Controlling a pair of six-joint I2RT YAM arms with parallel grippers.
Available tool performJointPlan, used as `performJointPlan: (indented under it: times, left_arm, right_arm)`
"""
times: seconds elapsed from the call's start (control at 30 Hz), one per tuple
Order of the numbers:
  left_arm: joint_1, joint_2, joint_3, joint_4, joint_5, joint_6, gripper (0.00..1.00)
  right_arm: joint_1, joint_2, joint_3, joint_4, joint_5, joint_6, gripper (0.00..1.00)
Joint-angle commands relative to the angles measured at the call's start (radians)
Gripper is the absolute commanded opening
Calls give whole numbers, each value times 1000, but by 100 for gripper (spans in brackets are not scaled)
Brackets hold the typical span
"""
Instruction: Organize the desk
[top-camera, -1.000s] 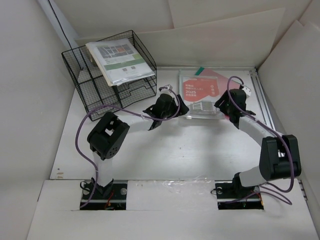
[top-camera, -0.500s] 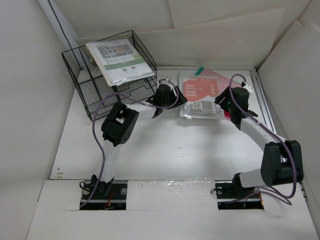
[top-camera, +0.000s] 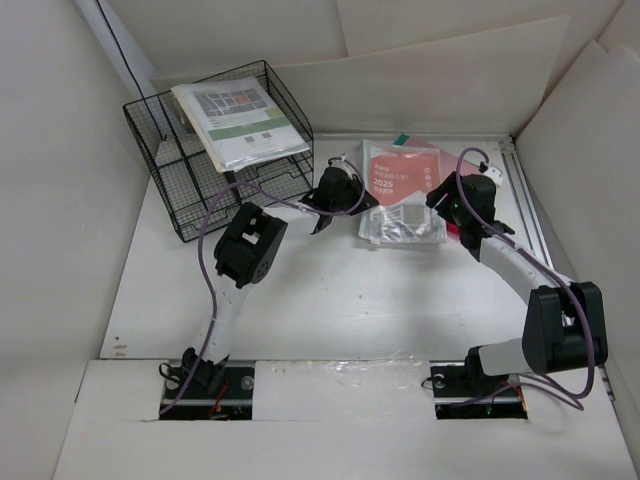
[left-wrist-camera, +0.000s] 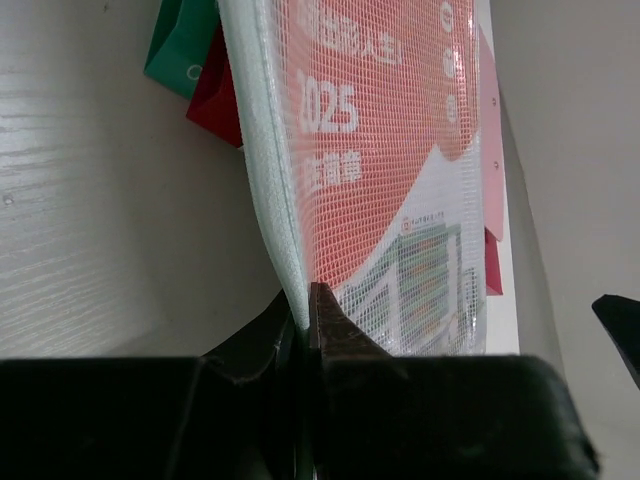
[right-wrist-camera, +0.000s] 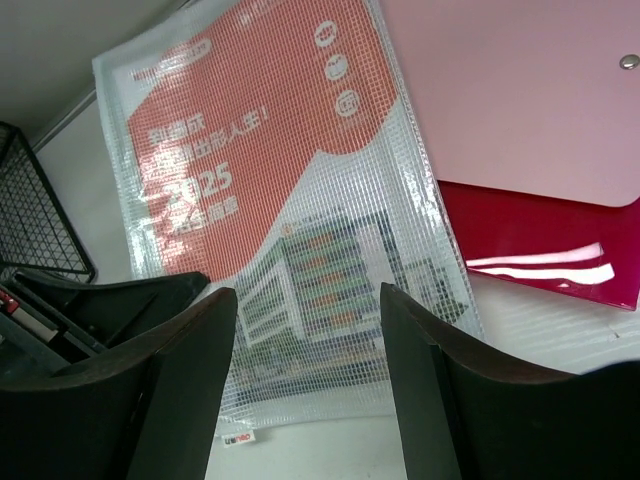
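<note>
Counter (top-camera: 330, 290): white and matte, it floors the whole cell between the upright boards (top-camera: 450, 80), with a thin rail (top-camera: 527, 200) down its right side. At its far middle lies a clear mesh pouch (top-camera: 400, 195) with a red "2025" sheet inside. The pouch lies partly over a pink folder (right-wrist-camera: 520, 90) and a dark red folder (right-wrist-camera: 545, 245), and a green tab (left-wrist-camera: 180, 45) pokes out at the far end. At far left stands a black wire tray (top-camera: 195, 190) with a printed booklet (top-camera: 240, 120) on its top tier. The left tool (left-wrist-camera: 303, 300) is clamped tight on the pouch's left edge, fingers together with the mesh pinched between them, and that edge looks raised off the counter. The right tool (right-wrist-camera: 305, 300) hovers over the pouch's near right part with its fingers apart and nothing in them. Step in hand, by my reading: peeling the pouch off the folder stack so it can be filed, likely in the wire tray. The next move calls for a lift clear of the folders and a carry leftward. The grip is a thin edge pinch and the pouch is floppy, so it may sag or drag the folders. The open right tool is well placed to steady the far side.
</note>
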Motion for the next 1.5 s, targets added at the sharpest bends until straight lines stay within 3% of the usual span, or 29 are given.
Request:
performJointPlan:
  times: [0.0, 0.3, 0.5, 0.63, 0.83, 1.13, 1.27, 1.47]
  left_arm:
    - [-2, -51, -8, 40, 0, 11, 0]
    - [-2, -289, -149, -36, -61, 77, 0]
    - [-11, -455, -161, -116, -93, 140, 0]
    - [-11, -561, -83, -202, -103, 180, 0]
    - [27, -639, 187, -429, -219, 263, 0]
    - [281, -661, 489, -629, -185, 229, 0]
    - [424, -705, 454, -641, -156, 175, 0]
    - [500, -717, 379, -626, -132, 166, 0]
  right_arm:
    - [8, -43, -1, 53, 2, -9, 65]
    - [8, -133, 19, 53, -29, -9, 65]
    - [-1, -265, 43, 1, -50, -9, 65]
    - [-21, -342, 63, -31, -41, -9, 65]
    - [-31, -403, 74, -74, -81, -19, 65]
    - [-40, -422, 74, -74, -134, -28, 65]
    - [-40, -433, 65, -74, -134, -37, 66]
    - [-40, -433, 56, -83, -153, -37, 66]
